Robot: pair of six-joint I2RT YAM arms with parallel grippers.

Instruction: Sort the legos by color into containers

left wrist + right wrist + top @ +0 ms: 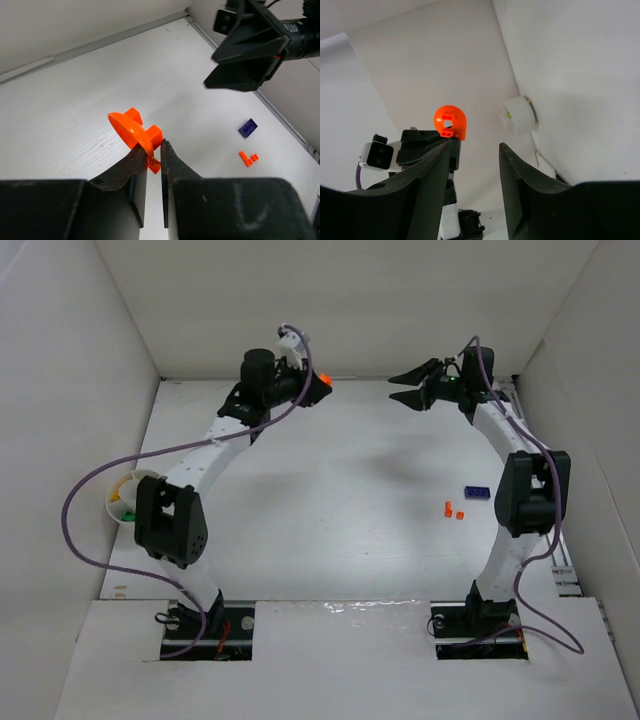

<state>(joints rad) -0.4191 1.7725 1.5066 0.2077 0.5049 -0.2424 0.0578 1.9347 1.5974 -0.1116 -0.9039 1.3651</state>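
Overhead, we see the left gripper [318, 390] at about 12 o'clock of the floor [340, 480], its fingers pinched together on the rim of an orange dish [322, 388]. From the left wrist camera, the dish [131, 131] is tipped nearly on edge just past the gripper [156, 146]. Two orange pieces [153, 135] sit against its face; we cannot tell whether they are loose or stuck. The right gripper [408, 386], at about 1 o'clock, faces the dish across a gap with its jaws apart and nothing between them. Its own camera looks between those jaws at the dish [450, 121], with a white cup [519, 115] beyond. In the top view that cup [128, 496] lies at 9 o'clock and holds yellow and green bits. Two loose orange bricks [448, 507] lie at about 4 o'clock, and a purple-blue brick [476, 491] lies just beyond them, toward 3 o'clock. We judge the orange sort to be the step in hand and not yet finished. The next move calls for carrying the dish to the cup at 9 o'clock and releasing it there. The empty right gripper is the likelier one to fetch the loose orange bricks.
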